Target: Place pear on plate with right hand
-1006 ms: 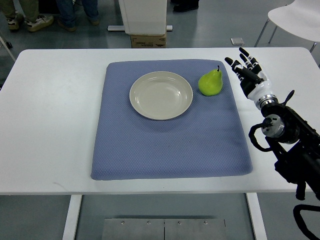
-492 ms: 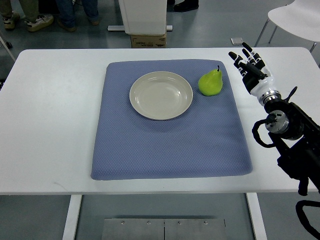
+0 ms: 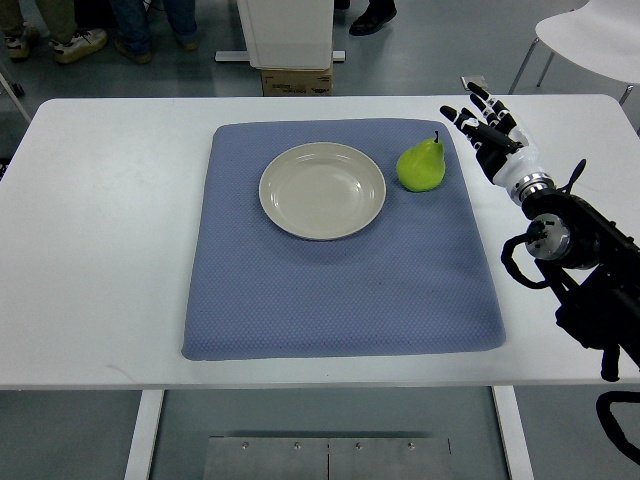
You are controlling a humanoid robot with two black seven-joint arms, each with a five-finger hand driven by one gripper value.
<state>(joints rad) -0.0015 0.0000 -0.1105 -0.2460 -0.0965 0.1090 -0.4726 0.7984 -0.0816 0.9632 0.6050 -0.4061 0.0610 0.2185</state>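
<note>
- The blue mat (image 3: 340, 290) covers the middle of the white table (image 3: 100, 250), its near half bare; nothing of the task's placing is done there.
- The right arm (image 3: 585, 265) comes in from the right edge, its dark joints over the bare tabletop beside the mat.
- The plate (image 3: 322, 190) sits on the far half of the mat with nothing in it, so the goal is unmet.
- The pear (image 3: 422, 166) stands upright on the mat just right of the plate, apart from its rim, stem up.
- The right hand (image 3: 487, 135) is near the pear on its right, not touching it; the fingers (image 3: 478, 95) are spread and point away towards the far table edge, holding nothing.
- By my judgement the task is at its start: reaching, grasping, lifting across and setting down are all left.
- The left hand does not show.
</note>
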